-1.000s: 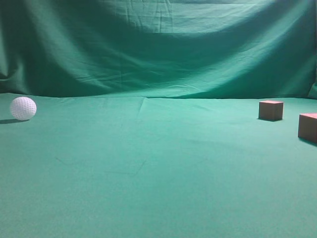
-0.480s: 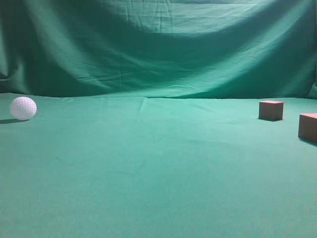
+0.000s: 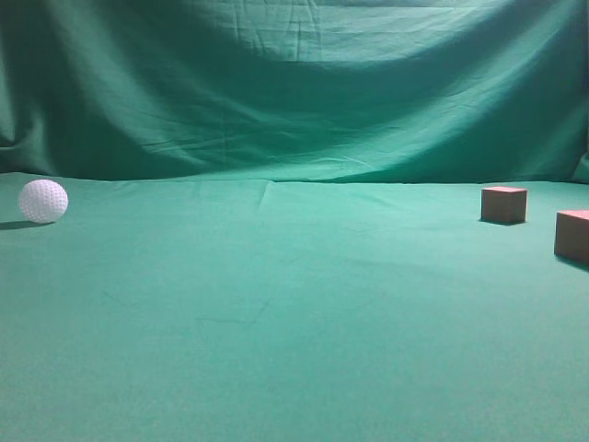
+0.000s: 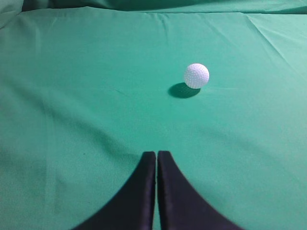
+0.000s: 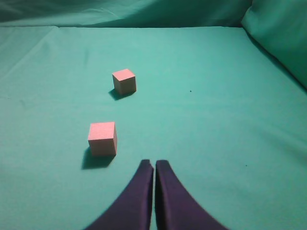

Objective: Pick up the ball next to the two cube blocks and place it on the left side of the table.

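The white dimpled ball (image 3: 43,201) rests on the green table (image 3: 294,304) at the far left of the exterior view. It also shows in the left wrist view (image 4: 196,75), ahead and right of my left gripper (image 4: 157,153), which is shut and empty. Two reddish-brown cube blocks (image 3: 504,204) (image 3: 572,236) sit at the far right. In the right wrist view the near cube (image 5: 102,138) lies just ahead and left of my right gripper (image 5: 154,163), which is shut and empty; the far cube (image 5: 124,81) lies beyond. No gripper shows in the exterior view.
Wrinkled green cloth backdrop (image 3: 294,92) rises behind the table. A raised fold of green cloth (image 5: 280,33) stands at the right in the right wrist view.
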`<state>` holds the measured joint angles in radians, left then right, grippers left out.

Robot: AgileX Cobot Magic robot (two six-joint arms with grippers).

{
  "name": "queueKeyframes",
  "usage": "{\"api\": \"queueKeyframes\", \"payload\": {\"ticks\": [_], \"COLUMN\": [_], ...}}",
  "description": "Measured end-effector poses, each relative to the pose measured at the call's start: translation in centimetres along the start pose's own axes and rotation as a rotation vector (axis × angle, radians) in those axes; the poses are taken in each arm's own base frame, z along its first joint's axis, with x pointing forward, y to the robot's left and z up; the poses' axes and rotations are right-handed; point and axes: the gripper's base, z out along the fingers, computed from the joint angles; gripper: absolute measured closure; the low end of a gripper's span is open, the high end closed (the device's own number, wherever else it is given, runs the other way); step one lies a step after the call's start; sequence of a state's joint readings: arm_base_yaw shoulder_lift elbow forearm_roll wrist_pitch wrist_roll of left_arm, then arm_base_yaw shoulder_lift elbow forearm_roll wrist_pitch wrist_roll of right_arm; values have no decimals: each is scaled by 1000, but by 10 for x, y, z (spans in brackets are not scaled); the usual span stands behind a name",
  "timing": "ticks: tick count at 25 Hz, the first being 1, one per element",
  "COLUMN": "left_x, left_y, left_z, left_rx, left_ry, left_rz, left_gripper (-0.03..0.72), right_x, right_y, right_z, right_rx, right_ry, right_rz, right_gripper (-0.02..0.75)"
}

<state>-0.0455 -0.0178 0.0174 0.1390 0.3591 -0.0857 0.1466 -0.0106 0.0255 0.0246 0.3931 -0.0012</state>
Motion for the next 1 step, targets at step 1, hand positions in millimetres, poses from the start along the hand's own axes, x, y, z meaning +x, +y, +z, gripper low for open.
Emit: {"api": "queueKeyframes", "payload": {"ticks": [1], "left_x": [0], "left_y": [0], "left_z": [0], "left_rx": [0], "left_ry": [0], "left_rz": [0], "left_gripper": [688], "right_x": [0], "right_y": [0], "right_z": [0], "right_rx": [0], "right_ry": [0], "right_rz": [0], "right_gripper": [738]}}
